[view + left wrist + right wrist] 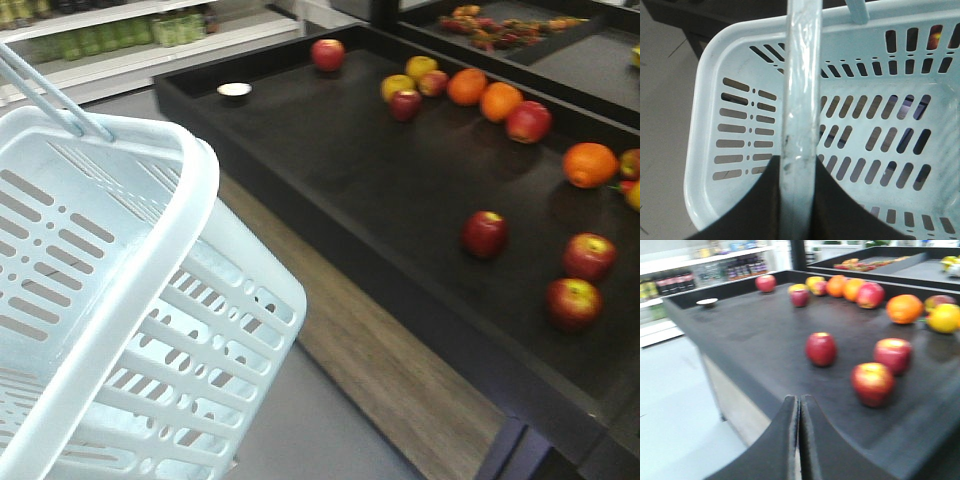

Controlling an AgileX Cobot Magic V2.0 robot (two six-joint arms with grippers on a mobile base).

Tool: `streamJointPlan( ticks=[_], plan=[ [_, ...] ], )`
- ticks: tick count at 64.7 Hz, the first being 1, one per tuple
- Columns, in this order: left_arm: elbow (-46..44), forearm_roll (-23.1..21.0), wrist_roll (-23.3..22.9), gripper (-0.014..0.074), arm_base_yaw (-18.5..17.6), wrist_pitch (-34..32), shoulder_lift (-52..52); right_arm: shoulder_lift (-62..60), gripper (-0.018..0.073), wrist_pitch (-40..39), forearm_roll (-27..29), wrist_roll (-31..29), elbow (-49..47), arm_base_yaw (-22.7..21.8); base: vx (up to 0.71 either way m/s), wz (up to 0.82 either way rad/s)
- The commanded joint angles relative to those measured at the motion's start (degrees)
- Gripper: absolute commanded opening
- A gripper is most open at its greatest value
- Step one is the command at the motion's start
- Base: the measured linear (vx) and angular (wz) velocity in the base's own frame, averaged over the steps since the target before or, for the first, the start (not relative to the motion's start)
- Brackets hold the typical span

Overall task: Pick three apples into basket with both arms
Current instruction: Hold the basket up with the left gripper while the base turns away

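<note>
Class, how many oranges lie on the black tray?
3. Two oranges side by side near the tray's back wall; a third apart, toward the right edge. Others may be off-frame.

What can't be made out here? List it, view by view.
Front view: basket cut off by left and bottom edges.
Left wrist view: left gripper and handle hide part of the basket floor.
Right wrist view: blur smears the apples; right gripper cut off below.

Readable text: none, in any of the three views.
Green and dark bottles (120, 38) on the white store shelves (150, 62): labels blurred, nothing legible.
Pale blue-white slotted plastic basket (200, 330): no lettering can be made out on its walls or handle.
</note>
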Motion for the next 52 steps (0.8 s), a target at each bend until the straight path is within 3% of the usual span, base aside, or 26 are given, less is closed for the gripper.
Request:
streamJointPlan(
  ticks=[1,52],
  plan=[
    [-1.29,-0.31,-0.74,-0.0007,-0.33,-3.34,-0.14,-0.24,-0.0009,-4.17,-0.11,0.0,0.33,-0.45,-0.08,0.56],
    [-1.29,-0.31,-0.74,-0.0007,-0.33,-3.34,-0.14,-0.24,-0.0009,-4.17,-0.11,0.0,0.33,-0.45,-0.05,0.5]
  ],
)
